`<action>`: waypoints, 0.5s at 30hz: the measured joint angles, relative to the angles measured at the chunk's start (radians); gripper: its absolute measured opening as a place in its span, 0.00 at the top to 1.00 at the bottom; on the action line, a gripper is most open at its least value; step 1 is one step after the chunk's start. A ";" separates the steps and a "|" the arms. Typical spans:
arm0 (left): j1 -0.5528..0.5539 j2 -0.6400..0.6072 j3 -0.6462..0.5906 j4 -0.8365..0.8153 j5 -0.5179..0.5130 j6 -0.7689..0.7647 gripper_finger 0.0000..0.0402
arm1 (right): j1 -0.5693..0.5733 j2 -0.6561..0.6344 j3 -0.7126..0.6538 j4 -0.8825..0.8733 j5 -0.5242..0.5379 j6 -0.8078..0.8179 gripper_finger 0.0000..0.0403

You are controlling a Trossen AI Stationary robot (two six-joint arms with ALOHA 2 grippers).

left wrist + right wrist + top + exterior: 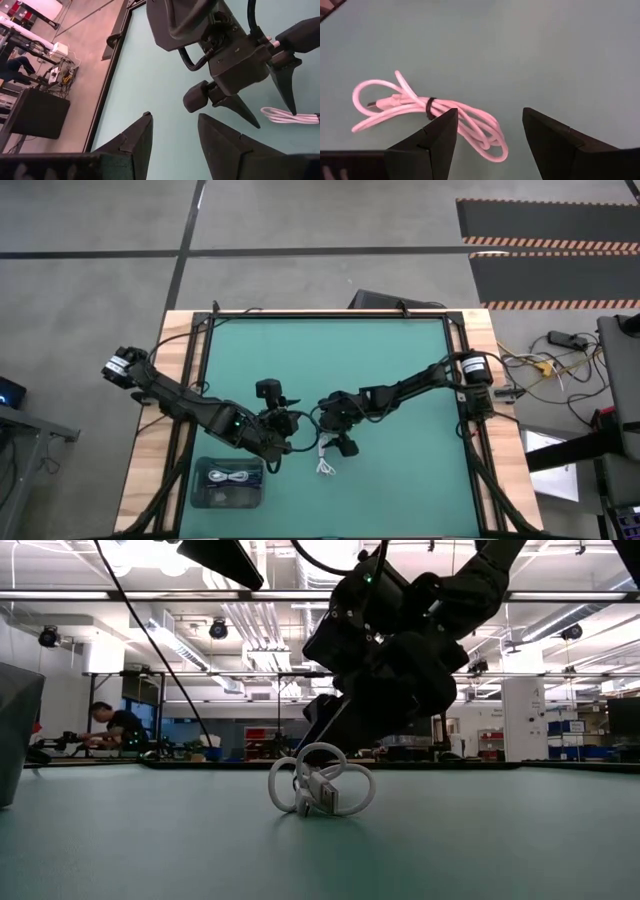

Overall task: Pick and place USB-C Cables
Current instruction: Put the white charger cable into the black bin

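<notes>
High view: two dark arms meet over the green tabletop (400, 380), hands near each other.
Right hand (490, 137): fingers spread apart, empty, poised just above a loosely coiled white USB-C cable (427, 112) bound by a dark tie.
Cable position: lying on the mat directly beneath and slightly ahead of the right hand, untouched.
Left hand (175, 142): fingers apart, holding nothing, waiting just beside the right hand.
Done: a grey rectangular bin (228, 483), near the left hand, already holds one white cable.
Left: the grasp on this cable looks not yet made; loose black cables cannot be made out on the mat.
</notes>
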 joint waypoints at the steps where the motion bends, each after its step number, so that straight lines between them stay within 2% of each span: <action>1: 0.000 0.000 0.000 0.000 0.000 0.000 0.65 | 0.000 0.005 0.000 0.003 0.000 0.001 0.47; 8: 0.006 0.000 0.000 0.000 0.000 0.000 0.65 | -0.004 0.073 0.013 0.079 -0.089 0.028 0.47; 15: 0.006 0.000 0.000 0.001 0.000 0.000 0.65 | -0.010 0.080 0.023 0.078 -0.098 0.029 0.48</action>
